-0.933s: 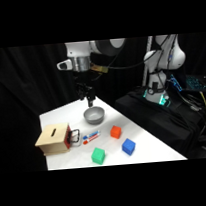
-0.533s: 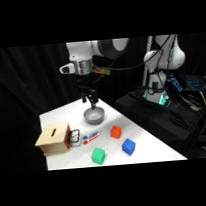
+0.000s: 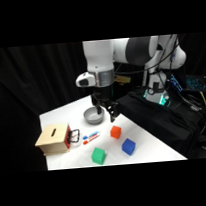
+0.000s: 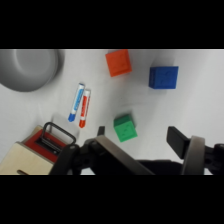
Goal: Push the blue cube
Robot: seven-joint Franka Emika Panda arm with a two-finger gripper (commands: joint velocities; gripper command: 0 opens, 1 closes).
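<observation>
Wrist view — pincer [image 4: 137, 140] fingers spread wide, holding nothing, above table — blue cube [image 4: 163, 77] untouched.

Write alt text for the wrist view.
Looking down past the open gripper at a white table: a blue cube lies beside an orange-red cube, a green cube nearer the fingers. A grey bowl, two markers and a wooden box fill the left.

On the tabletop [image 3: 144, 138], the bowl [image 3: 94, 116] sits behind the markers [image 3: 90, 138]; the box [image 3: 55, 140] lies left; three cubes [image 3: 98, 155] stand right, well apart.
</observation>
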